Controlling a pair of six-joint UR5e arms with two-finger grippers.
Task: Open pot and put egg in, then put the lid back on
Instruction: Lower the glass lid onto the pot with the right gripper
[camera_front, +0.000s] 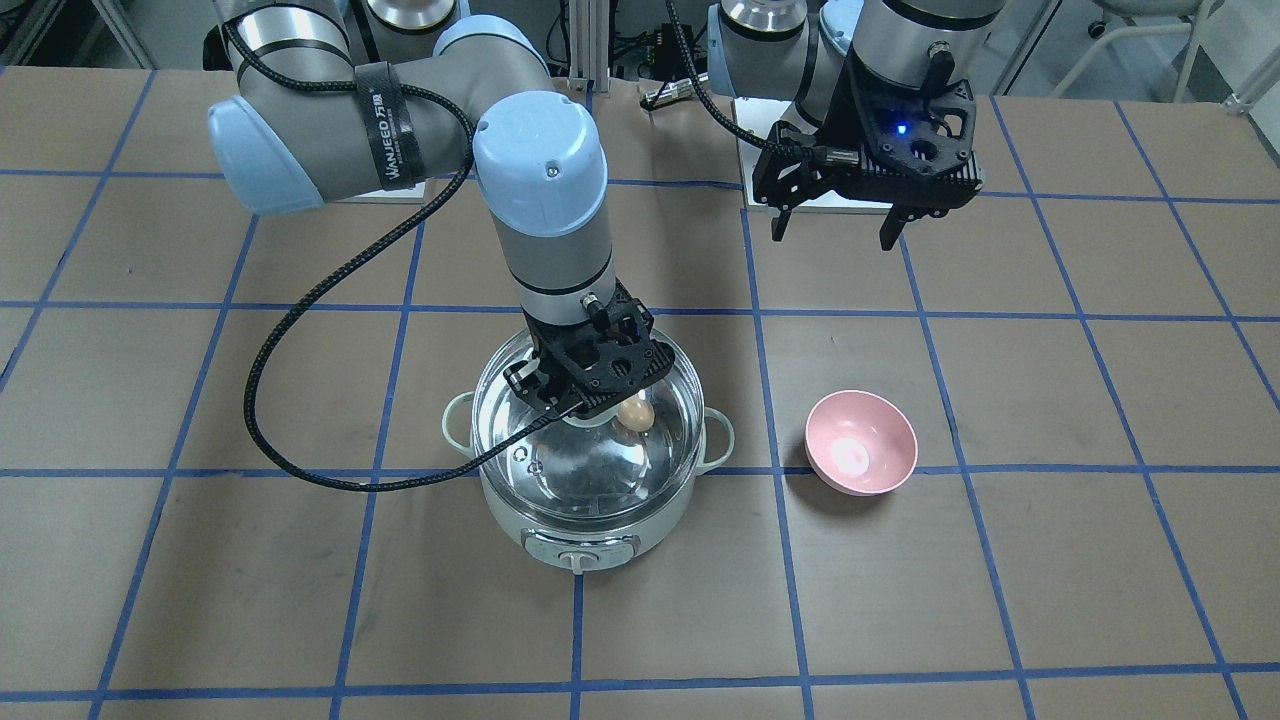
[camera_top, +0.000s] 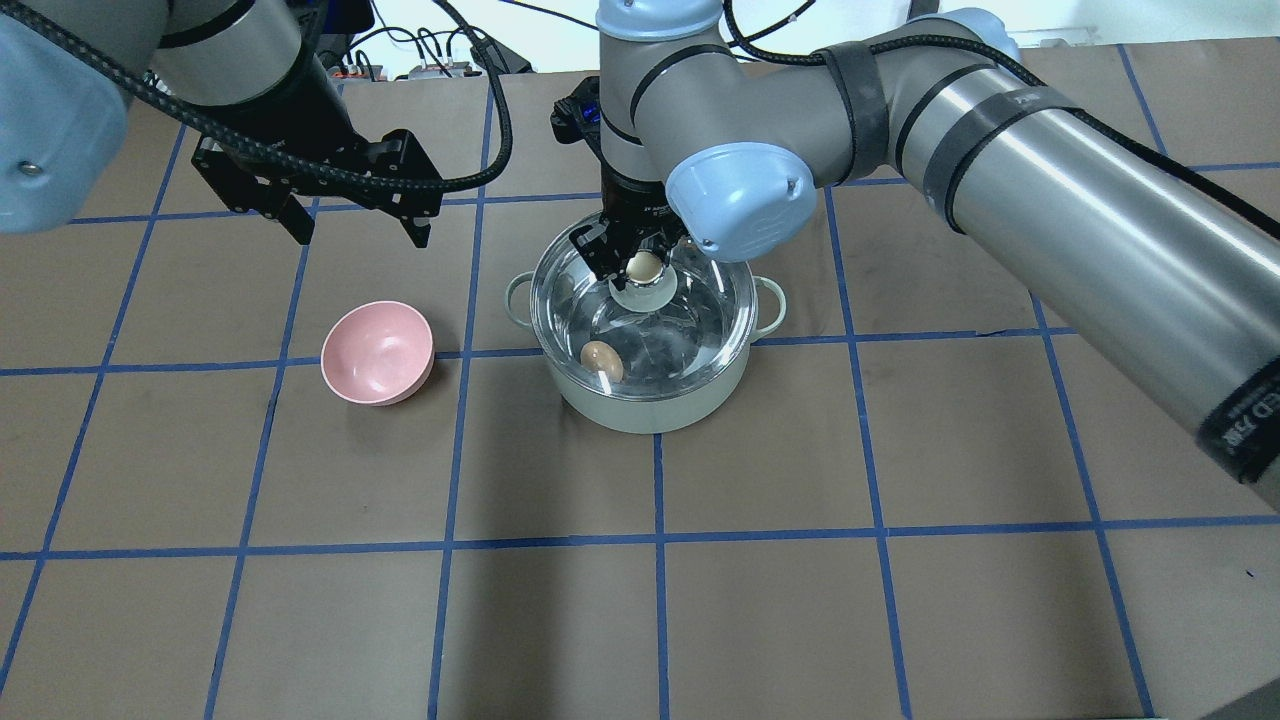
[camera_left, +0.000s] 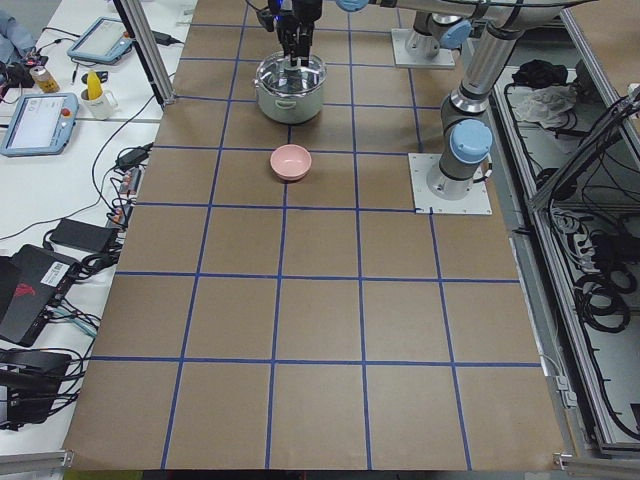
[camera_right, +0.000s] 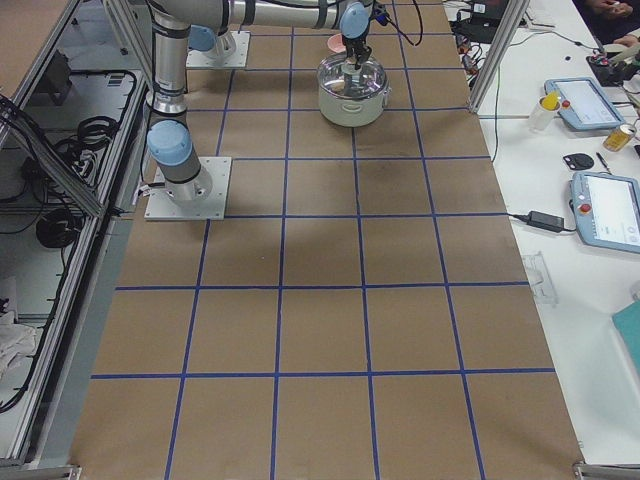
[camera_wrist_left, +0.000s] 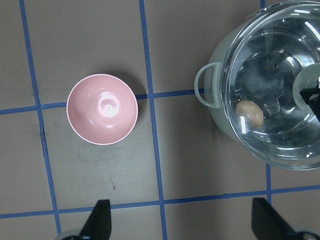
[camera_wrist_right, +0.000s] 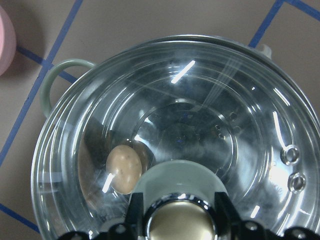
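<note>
Lid (camera_wrist_right: 200, 100) knob (camera_wrist_right: 180, 225) clamped between right jaws.

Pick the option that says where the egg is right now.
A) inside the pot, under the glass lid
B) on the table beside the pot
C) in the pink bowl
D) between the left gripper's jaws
A: the egg lies on the steel floor of the pot, seen through the lid, while the pink bowl is empty.
</note>
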